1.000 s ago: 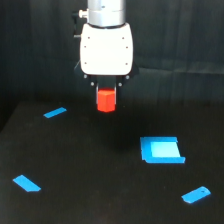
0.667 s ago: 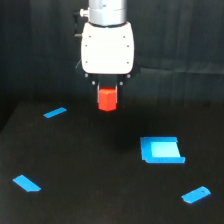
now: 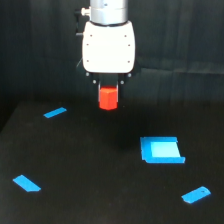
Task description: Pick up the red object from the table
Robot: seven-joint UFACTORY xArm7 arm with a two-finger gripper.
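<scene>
The red object [image 3: 108, 98] is a small red-orange block held in my gripper [image 3: 108, 92], whose dark fingers are shut on its upper part. The block hangs clear above the black table [image 3: 100, 170], below the white gripper body [image 3: 109, 46]. Nearly the whole block shows; its top is visible between the fingers.
Flat blue pieces lie on the table: a thin strip [image 3: 55, 113] at the exterior view's left, a slanted piece [image 3: 26, 183] at the lower left, a larger square tray-like piece [image 3: 161, 150] at the right, and a small piece [image 3: 196, 194] at the lower right.
The gripper has risen a little with the red block still held in it. The blue pieces have not moved.
</scene>
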